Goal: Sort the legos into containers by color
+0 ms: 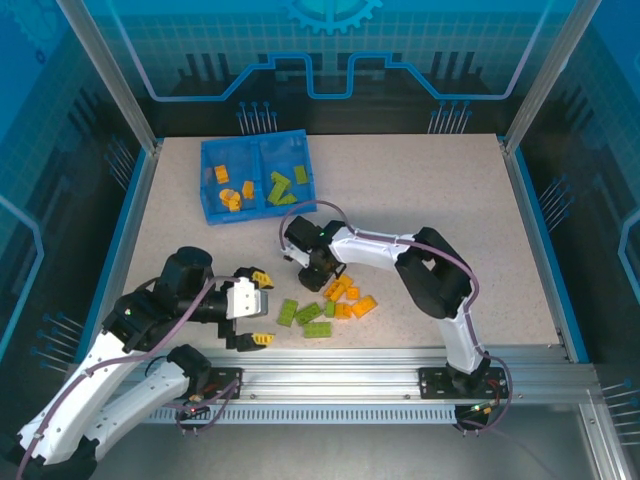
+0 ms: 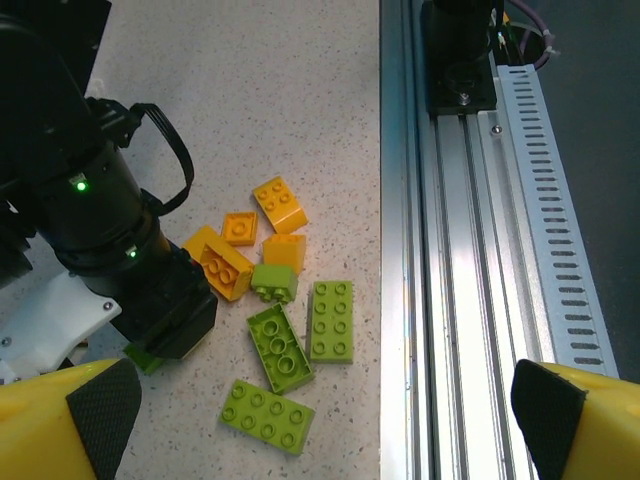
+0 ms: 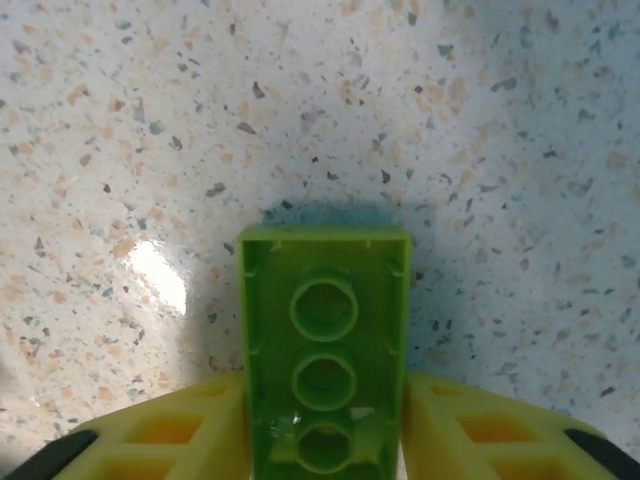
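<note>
Sitting between right fingers (image 3: 170, 435): 1 green lego (image 3: 325, 330)

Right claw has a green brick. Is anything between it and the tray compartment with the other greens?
Nothing visible. From the green brick in the right claw, bare table runs up to the tray's right compartment, which holds greens. The loose pile and the left claw lie nearer the bases, off that line.
</note>
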